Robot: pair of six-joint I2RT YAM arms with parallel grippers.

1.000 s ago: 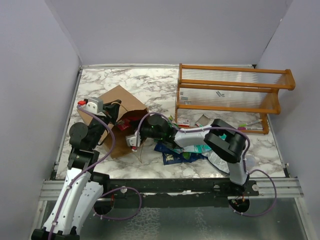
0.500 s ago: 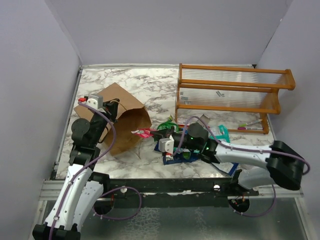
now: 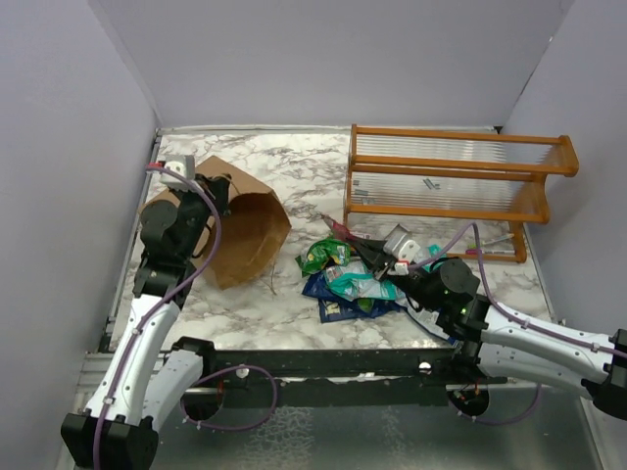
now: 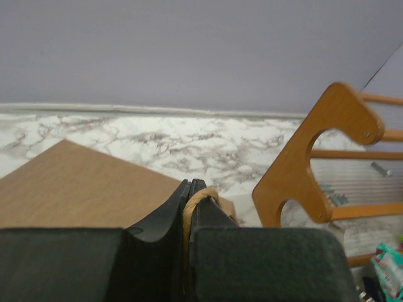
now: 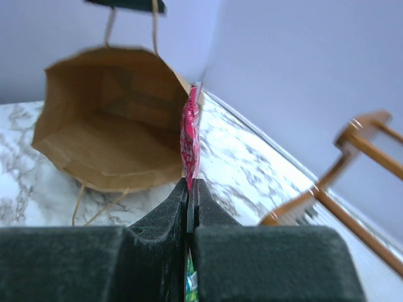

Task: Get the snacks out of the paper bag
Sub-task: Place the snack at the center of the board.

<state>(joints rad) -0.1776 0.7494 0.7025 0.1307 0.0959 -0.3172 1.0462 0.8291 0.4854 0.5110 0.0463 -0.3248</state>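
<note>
Nearest, the pile (image 3: 353, 284) of snacks lies on the bench (image 3: 284, 313) just inside its near edge, with blue, teal and green packets overlapping. Just above it and a little beyond, the right fingers (image 5: 189, 192) are pressed together on the pink packet (image 5: 189, 132). The packet sticks out from the tips edge-on, its long axis in line with the fingers and pointing toward the bag's mouth. So this packet is out of the bag, and the pile lies below the fingers and slightly nearer than they are. The right arm is plainly the closer one to the pile, and the likely move is a short lowering and a release.

Open bench lies left of the pile, between it and the bag. To the right, the foot of the rack (image 3: 441, 211) stands close, so room is tighter there. Farther left the bag (image 3: 245, 230) lies on its side with its mouth facing the pile, and the right wrist view shows no packet inside. At its far upper rim the left fingers (image 4: 190, 192) pinch the handle (image 4: 200, 198), which holds the mouth open.
</note>
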